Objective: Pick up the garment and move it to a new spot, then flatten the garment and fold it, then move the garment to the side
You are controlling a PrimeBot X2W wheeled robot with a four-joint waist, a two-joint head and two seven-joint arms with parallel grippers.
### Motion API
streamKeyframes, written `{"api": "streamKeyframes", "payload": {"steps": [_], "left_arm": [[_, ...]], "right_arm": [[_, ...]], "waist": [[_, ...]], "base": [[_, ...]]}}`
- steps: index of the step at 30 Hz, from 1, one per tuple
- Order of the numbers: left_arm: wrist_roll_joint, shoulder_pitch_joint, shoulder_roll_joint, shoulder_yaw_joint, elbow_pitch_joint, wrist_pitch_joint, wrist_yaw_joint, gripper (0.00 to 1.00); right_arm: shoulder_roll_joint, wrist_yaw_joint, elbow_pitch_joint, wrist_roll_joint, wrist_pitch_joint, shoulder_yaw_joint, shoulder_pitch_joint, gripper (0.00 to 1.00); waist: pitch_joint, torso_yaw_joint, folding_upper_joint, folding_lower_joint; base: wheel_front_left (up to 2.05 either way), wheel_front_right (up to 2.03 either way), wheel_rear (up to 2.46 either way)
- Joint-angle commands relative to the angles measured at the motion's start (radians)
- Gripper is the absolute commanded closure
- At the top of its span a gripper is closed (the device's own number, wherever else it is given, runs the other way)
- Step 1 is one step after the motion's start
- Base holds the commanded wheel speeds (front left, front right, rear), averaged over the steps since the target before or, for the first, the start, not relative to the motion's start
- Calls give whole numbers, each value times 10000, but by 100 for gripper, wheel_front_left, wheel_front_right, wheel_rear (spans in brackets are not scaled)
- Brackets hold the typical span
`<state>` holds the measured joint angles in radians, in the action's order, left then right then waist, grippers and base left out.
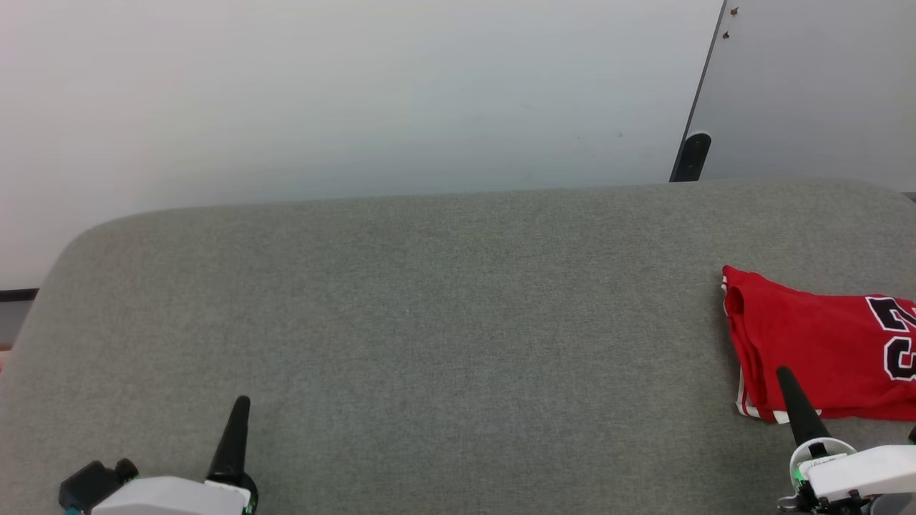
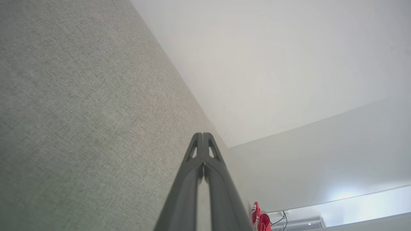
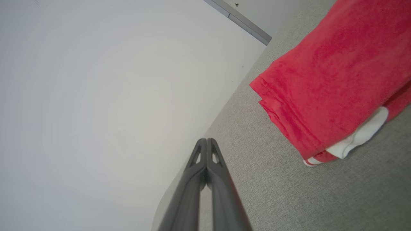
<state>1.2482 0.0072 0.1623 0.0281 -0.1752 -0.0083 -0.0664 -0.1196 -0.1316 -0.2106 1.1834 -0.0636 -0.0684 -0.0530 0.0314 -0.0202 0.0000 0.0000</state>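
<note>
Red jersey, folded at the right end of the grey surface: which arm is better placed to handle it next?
Right. The right gripper, shut and empty, points up right beside the red jersey's near corner. The left gripper, also shut, sits far across the grey surface.

Head view aimed forward-down over grey surface [image 1: 429,322] to wall [image 1: 358,86], left wrist view held low along surface, garment [image 2: 260,219] far off, right wrist view close beside garment, surface shared by all

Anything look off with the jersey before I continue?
Only one thing: a white panel pokes out at the corner of the folded garment by the right pincer, so the fold looks untidy. No spills or damage.
</note>
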Motion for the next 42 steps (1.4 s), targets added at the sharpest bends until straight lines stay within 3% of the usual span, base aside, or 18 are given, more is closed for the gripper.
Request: {"api": "streamKeyframes", "payload": {"steps": [1,42], "left_arm": [[217,-220,-4,98,40,73,-86,100],[2706,-936,-809,648,-503,899,-516,100]], "right_arm": [[16,9,53,256,-51,-83,-263,100],[522,13,-234,3163,-389,-375,-500,100]], "waist": [[-9,6,0,0],[-231,136,0,0]], "base": [[0,0,0],[0,0,0]]}}
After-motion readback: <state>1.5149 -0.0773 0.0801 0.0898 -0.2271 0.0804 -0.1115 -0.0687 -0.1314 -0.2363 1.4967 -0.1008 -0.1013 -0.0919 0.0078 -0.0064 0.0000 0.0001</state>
